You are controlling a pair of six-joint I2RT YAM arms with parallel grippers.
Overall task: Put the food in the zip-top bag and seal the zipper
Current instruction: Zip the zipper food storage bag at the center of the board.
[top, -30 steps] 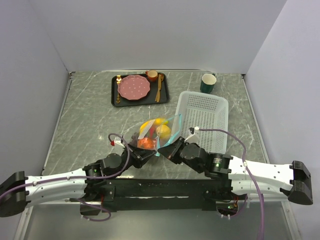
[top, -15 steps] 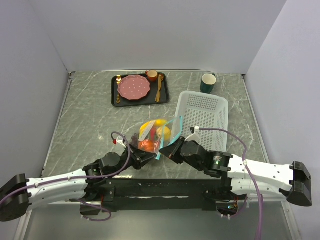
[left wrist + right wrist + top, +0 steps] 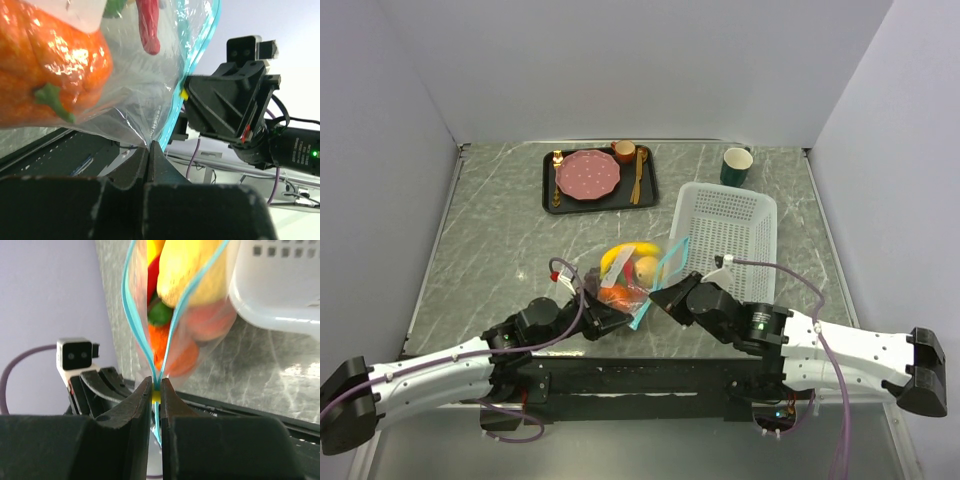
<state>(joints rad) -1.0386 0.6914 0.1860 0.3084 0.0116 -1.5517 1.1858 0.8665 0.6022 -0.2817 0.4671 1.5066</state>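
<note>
The clear zip-top bag (image 3: 632, 278) hangs between both grippers just above the table. It holds the food: a yellow banana (image 3: 628, 250), a lemon (image 3: 647, 268), an orange fruit (image 3: 50, 65) and a red chili (image 3: 148, 30). My left gripper (image 3: 149, 146) is shut on the bag's lower corner beside the teal zipper (image 3: 192, 65). My right gripper (image 3: 156, 392) is shut on the zipper (image 3: 172, 325) at its near end, with a small yellow tab (image 3: 156, 396) between the jaws. Above that point the two teal strips spread apart. The carrot does not show.
A white mesh basket (image 3: 725, 240) stands right of the bag, close to my right gripper. A black tray (image 3: 548, 190) with a pink plate (image 3: 587, 175), gold cutlery and an orange cup sits at the back. A green cup (image 3: 736, 165) stands back right.
The bag looks about as wide as before, and its teal strip runs at about the same slant. My right gripper has shifted slightly right and my left slightly toward the near edge, and both still hold the bag.
</note>
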